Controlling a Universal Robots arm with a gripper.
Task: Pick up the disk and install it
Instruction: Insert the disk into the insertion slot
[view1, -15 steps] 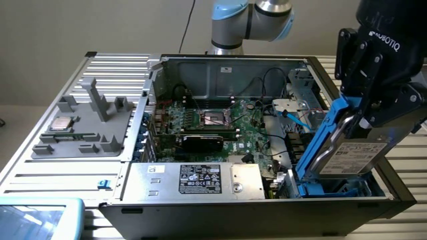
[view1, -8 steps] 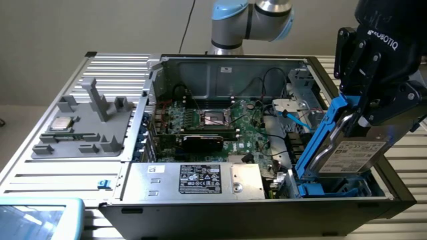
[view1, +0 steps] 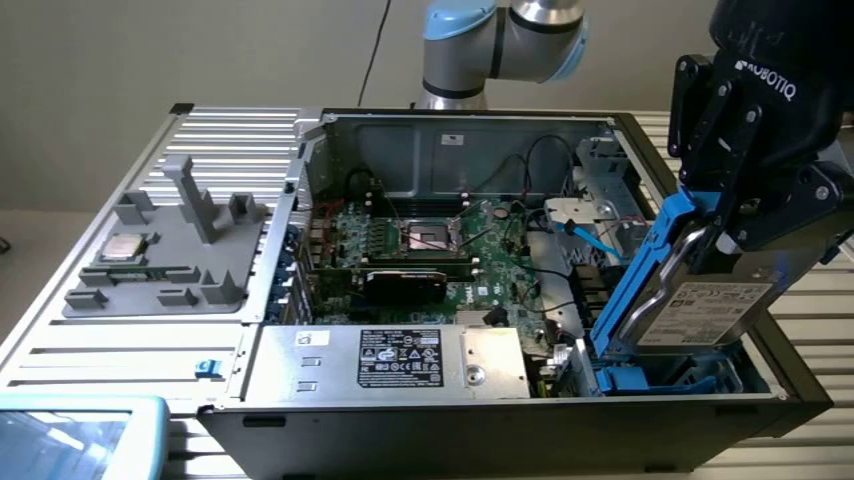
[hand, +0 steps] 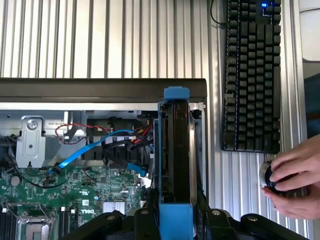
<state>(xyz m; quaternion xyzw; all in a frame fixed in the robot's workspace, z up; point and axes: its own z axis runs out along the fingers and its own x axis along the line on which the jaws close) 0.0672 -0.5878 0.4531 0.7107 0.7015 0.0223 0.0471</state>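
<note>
One disk (view1: 707, 310) is the whole business here, and the hand (view1: 747, 225) has it: the jaws are partly closed, clamped on its upper end across the thin sides. In the wrist view the disk (hand: 177, 150) shows edge-on between them.

The disk hangs tilted, top leaning toward the exterior view's right. Its lower end is down at the drive bay (view1: 667, 380) in the near corner of the open computer case (view1: 467, 115), on that same side. Whether it touches the bay's guides I cannot tell. Its blue rail (view1: 654, 270) runs along the edge facing the circuit board (view1: 441, 250). Gripping the top end probably keeps the lower end free to enter the slot, and the slant looks like a way to line the rails up with the bay. It is not yet seated.

Beside the case on the worktop (view1: 134, 350) lies a keyboard (hand: 252, 75).
</note>
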